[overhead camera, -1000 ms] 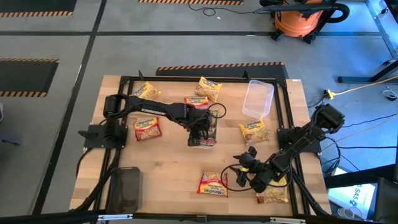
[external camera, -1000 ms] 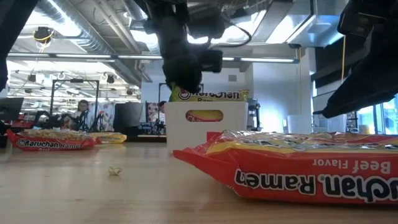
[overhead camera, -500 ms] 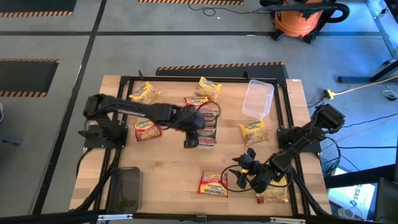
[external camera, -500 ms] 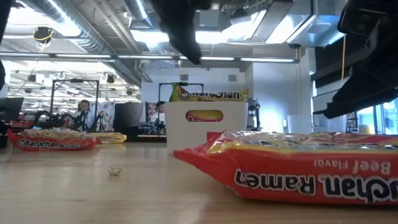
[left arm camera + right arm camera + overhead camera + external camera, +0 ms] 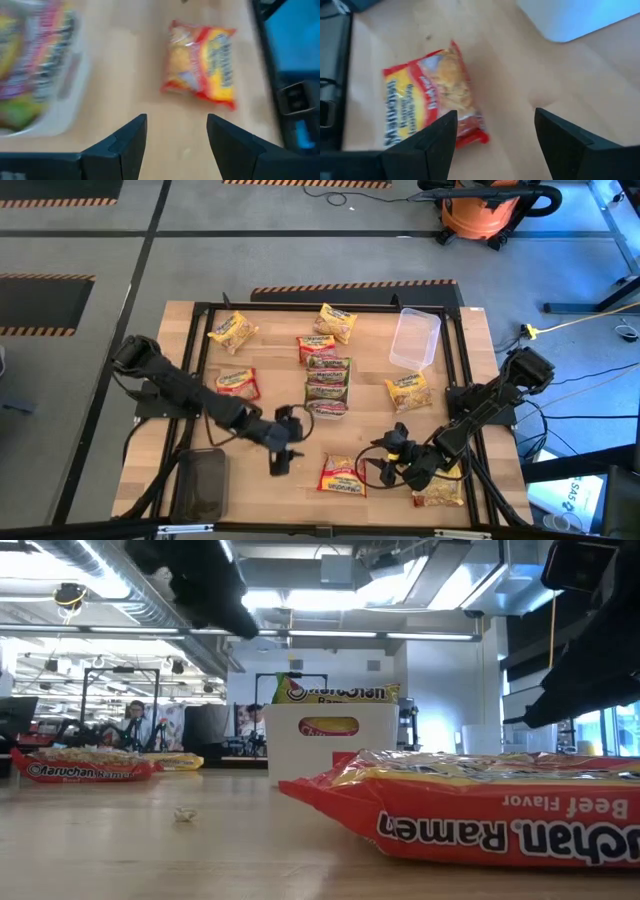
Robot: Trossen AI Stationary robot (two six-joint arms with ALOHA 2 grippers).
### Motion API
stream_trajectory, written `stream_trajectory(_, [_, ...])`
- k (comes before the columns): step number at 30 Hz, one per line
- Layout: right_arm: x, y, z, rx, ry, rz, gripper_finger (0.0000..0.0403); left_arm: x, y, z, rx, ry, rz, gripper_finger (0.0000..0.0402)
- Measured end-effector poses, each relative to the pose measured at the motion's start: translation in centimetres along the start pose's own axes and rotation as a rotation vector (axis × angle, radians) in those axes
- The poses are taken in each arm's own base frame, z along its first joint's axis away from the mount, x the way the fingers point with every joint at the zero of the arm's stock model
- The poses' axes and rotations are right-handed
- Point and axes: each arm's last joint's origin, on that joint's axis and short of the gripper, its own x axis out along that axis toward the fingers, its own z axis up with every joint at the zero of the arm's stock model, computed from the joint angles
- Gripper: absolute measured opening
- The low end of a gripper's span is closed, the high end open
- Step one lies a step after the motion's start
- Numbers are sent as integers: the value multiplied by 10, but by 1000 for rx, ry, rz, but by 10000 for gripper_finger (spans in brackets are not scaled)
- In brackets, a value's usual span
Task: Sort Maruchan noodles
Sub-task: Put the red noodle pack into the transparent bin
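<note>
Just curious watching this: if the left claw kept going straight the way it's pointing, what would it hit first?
Probably the red ramen packet: the left gripper, open and empty, has it ahead past bare table. Depth is uncertain.

We see a matt, pale wood table (image 5: 260, 495), glossy crinkled plastic packets (image 5: 342, 476), a clear plastic tray (image 5: 414, 338) and matt black fingers (image 5: 125, 145)

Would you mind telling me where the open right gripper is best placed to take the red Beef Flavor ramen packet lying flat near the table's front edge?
Probably from straight above, fingers straddling a short edge of the red ramen packet. It lies flat, so only its crinkled rim offers purchase. The right gripper hovers open beside it.
</note>
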Motion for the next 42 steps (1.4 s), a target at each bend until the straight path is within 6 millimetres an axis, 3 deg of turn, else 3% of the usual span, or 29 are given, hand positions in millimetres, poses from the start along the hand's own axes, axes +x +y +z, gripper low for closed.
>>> stream_trajectory(8, [-1, 9, 1, 159, 61, 114, 241, 21, -31, -28, -26, -58, -92, 200])
stream_trajectory(17, [2, 10, -5, 372, 129, 120, 241, 67, -57, -57, -27, -86, -172, 200])
stream_trajectory(29, [30, 16, -28, 437, 160, 165, 313, 114, -36, -75, -84, -82, -101, 200])
stream_trajectory(35, [39, 14, -30, 425, 85, 141, 307, 125, -34, -73, -138, -128, -161, 200])
stream_trajectory(42, [51, 7, -10, 362, -44, 121, 277, 123, -39, -67, -144, -192, -239, 200])
